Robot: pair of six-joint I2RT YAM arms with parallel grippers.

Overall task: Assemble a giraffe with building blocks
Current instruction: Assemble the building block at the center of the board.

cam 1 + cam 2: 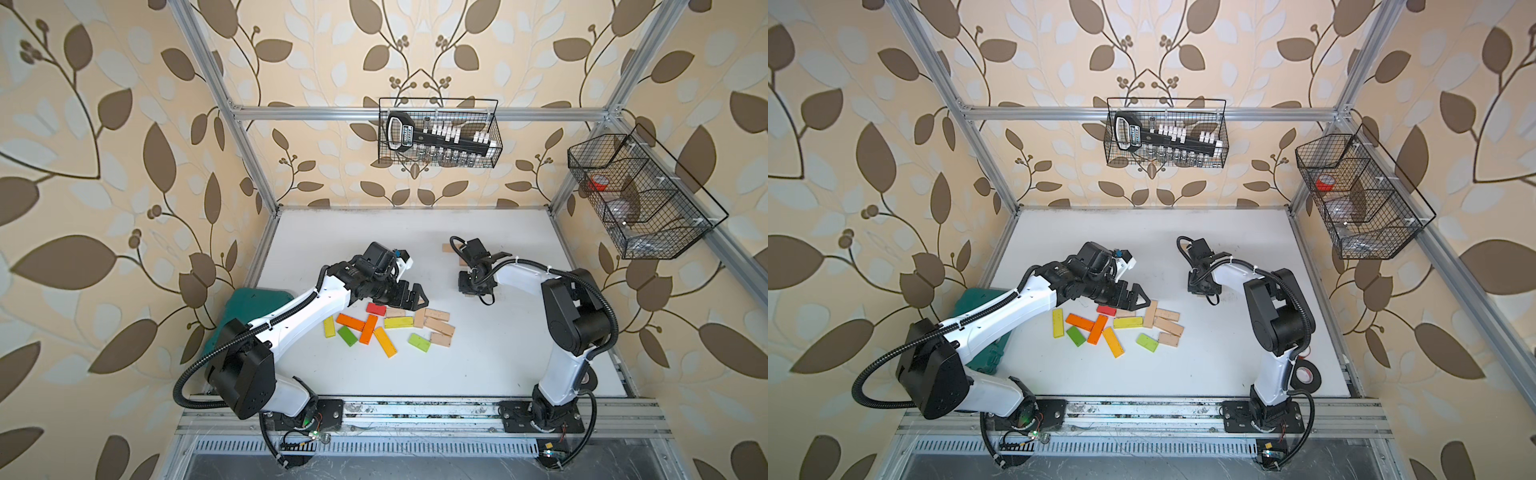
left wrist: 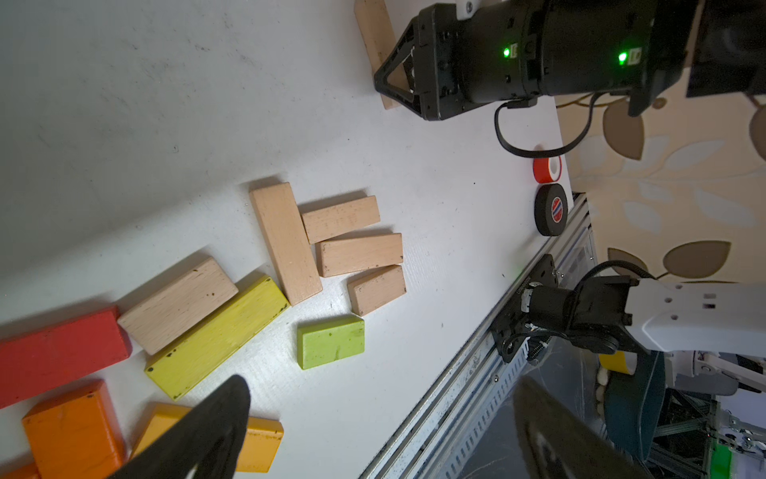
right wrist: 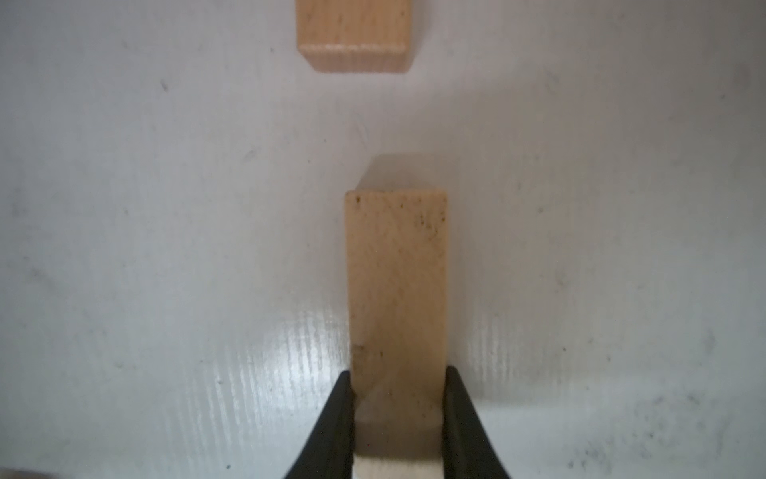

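**Mia:** What is the right pincer (image 3: 398, 414) doing?

**Tom:** It is clamped on a pale plank (image 3: 396, 282). Its black fingers (image 3: 333, 423) press the two thin sides, right at the plank's end.

**Mia:** Which way does the plank point?

**Tom:** Straight out from the pincer. I think its long side runs toward the far side of the table (image 1: 374, 232). It sits on the far right part.

**Mia:** Is it up in the air?

**Tom:** I can't tell. It looks low, close to the table.

**Mia:** What's past it?

**Tom:** A short pale block (image 3: 354, 37), farther back. It almost lines up with the plank, just a bit to one side. There's a gap, so they don't touch.

**Mia:** And the left pincer?

**Tom:** The left pincer (image 1: 415, 296) is wide apart and holds nothing. It hangs over the far edge of the pile of blocks (image 1: 399, 322), just by the red block (image 1: 376, 308). The pile lies in the middle, nearer to us.

**Mia:** So who moves the plank?

**Tom:** The right arm, I think. It has hold of the plank, and the short block is right ahead of it. The left arm is closer to the pile, well apart from those two.
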